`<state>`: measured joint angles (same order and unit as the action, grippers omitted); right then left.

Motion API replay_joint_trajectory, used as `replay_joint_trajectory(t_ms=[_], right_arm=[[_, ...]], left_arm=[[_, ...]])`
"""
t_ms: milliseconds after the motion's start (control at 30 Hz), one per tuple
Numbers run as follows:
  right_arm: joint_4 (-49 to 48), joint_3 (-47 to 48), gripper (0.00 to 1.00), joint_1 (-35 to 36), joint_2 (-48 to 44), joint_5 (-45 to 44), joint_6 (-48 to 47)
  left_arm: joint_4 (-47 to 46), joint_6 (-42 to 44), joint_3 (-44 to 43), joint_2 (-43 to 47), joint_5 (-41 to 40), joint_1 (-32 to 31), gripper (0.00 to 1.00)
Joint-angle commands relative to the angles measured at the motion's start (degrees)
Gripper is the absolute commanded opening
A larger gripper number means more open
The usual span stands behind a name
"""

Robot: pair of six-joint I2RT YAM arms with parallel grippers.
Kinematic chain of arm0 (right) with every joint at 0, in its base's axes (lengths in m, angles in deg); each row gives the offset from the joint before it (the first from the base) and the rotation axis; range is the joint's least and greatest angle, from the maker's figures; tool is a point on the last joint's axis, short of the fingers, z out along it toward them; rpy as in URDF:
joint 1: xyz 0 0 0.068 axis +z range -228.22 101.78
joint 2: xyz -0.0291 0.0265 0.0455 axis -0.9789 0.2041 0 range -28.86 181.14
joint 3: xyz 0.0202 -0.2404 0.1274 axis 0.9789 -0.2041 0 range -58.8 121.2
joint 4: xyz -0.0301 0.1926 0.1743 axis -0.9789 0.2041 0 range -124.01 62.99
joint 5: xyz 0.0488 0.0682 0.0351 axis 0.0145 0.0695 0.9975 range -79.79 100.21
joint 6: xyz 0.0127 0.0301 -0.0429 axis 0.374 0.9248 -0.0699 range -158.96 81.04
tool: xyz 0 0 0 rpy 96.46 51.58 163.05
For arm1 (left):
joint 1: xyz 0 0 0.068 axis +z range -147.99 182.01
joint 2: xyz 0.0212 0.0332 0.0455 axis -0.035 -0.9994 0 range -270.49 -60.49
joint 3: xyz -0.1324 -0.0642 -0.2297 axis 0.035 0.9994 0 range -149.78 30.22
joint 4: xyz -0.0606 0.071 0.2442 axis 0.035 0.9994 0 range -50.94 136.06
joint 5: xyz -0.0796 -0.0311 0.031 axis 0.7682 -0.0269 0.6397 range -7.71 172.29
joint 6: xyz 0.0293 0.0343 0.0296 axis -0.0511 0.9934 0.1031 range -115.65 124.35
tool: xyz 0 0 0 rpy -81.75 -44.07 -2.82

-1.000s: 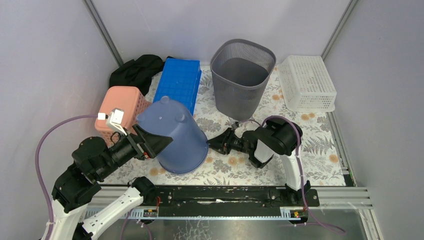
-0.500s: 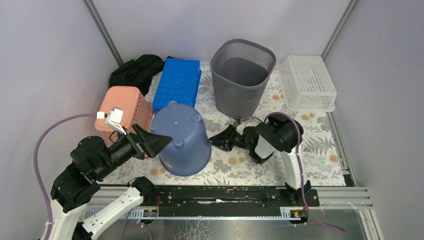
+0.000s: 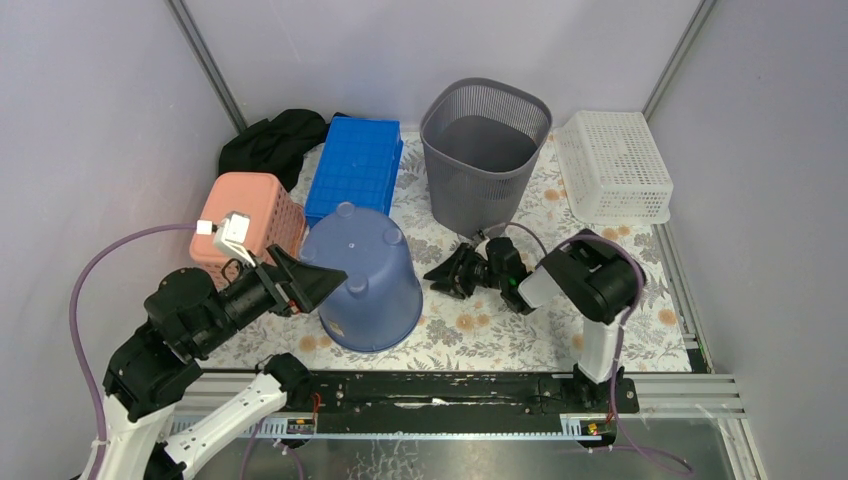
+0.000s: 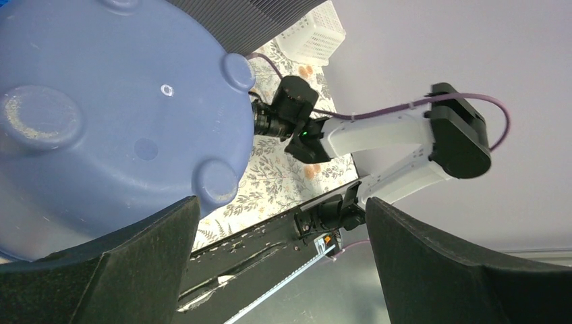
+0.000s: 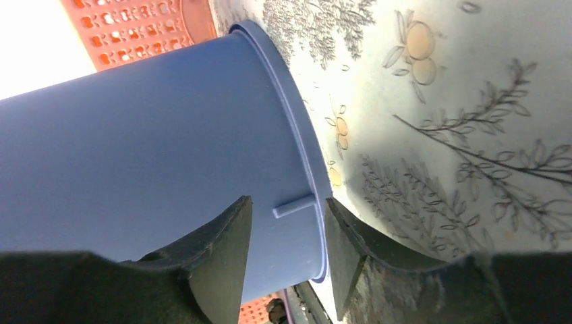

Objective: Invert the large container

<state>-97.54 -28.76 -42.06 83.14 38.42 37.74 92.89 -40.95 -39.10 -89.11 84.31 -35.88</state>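
Change: a second ago the large container (image 3: 365, 285) leaned over on its edge; now it sits flat, and the right arm has drawn back to the right.
Large container, make: smooth blue plastic, round and tapered, widest at a thin lipped rim. The flat base carries raised round feet and a small moulding dimple at its centre. From the right wrist view I see a short tab on the wall just above the rim.
Large container, heading: mouth down on the bench (image 3: 470, 330), base up, long axis upright.
Large container, place: front left of the bench, just beside the salmon lattice basket (image 3: 245, 215) and in front of the blue ribbed crate (image 3: 355, 165).
Left hand (image 3: 325, 280): spread as wide as it goes and gripping nothing. Its tips are high up, over the container's left side, and I cannot tell whether they touch.
Right hand (image 3: 447, 277): jaws parted and empty, just clear of the container's right side and pointing at its rim.
Bench cover: floral printed sheet, glossy.
Behind: a grey mesh bin (image 3: 485, 150), round-cornered and upright; a white perforated basket (image 3: 612, 165); a crumpled black cloth (image 3: 272, 140).
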Motion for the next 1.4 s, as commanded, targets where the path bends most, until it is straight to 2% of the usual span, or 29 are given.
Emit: replay_joint_trajectory(t_ms=[0, 233, 467, 600, 733, 833, 1067, 1367], right_arm=[[19.45, 4.85, 0.53, -1.00, -10.62, 0.43, -11.28], [56.26, 18.00, 0.62, -1.00, -27.06, -5.48, -29.28], [75.55, 32.44, 0.66, -1.05, -36.50, -9.59, -42.89], [79.80, 40.89, 0.70, -1.09, -39.68, -15.16, -49.31], [76.90, 45.50, 0.74, -1.30, -40.86, -20.82, -54.63], [77.06, 49.85, 0.74, -2.37, -38.45, -23.34, -57.87], [72.81, 53.82, 0.72, -3.03, -34.13, -21.98, -67.57], [76.25, 61.94, 0.69, -3.05, -27.02, -24.99, -79.70]], left_arm=[[-2.40, 1.31, -1.91, -1.19, -1.30, -0.25, 1.00], [-2.66, 1.82, -2.96, -1.76, -2.06, -0.31, 1.00], [-3.52, 2.61, -3.00, -2.88, -1.99, -0.34, 1.00], [-3.55, 3.71, -3.87, -4.05, -2.30, -0.32, 1.00], [-3.55, 4.69, -5.41, -5.64, -2.38, -0.34, 1.00], [-3.51, 5.12, -6.23, -6.13, -2.68, -0.35, 1.00], [-3.11, 5.15, -6.58, -5.68, -2.65, -0.36, 1.00], [-2.32, 4.70, -6.11, -4.78, -2.46, -0.34, 1.00]])
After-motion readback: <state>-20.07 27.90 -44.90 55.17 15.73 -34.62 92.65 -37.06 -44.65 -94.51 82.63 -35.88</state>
